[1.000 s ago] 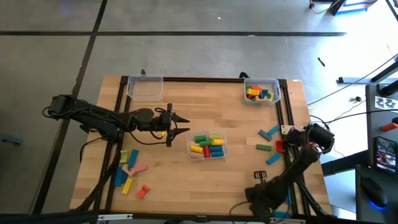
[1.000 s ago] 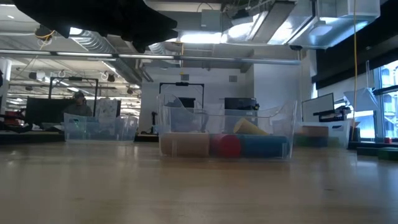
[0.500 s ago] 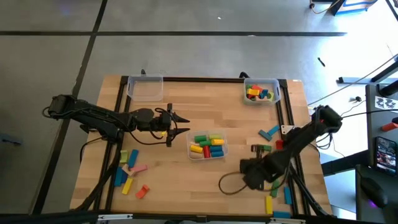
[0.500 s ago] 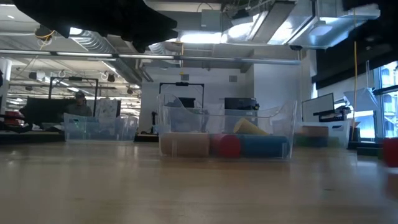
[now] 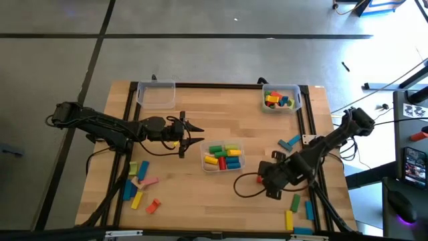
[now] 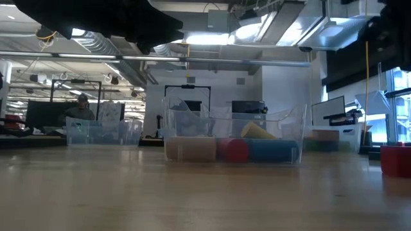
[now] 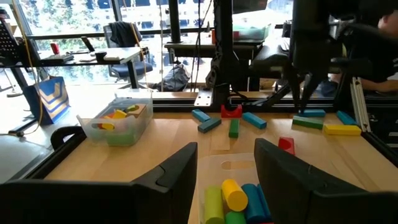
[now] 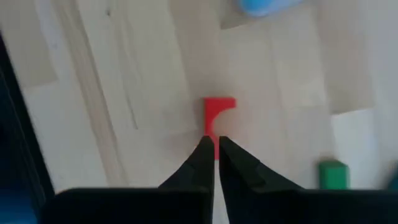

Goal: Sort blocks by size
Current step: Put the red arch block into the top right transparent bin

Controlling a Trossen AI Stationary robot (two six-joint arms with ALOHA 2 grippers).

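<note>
worktop (image 5: 194,181): wooden, dark-framed; on it: three clear bins (image 5: 223,157); loose blocks (image 5: 138,182) near both side edges

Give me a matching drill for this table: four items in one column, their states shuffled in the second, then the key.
Column one:
1. left gripper
2. right gripper
3. far-left bin
4. middle bin

Column two:
A. holds yellow, green, red and blue blocks
B. closed on nothing, above a red block
C. no blocks inside
D. fingers apart, nothing between them

Pairs: 1-D, 2-B, 3-C, 4-A
</note>
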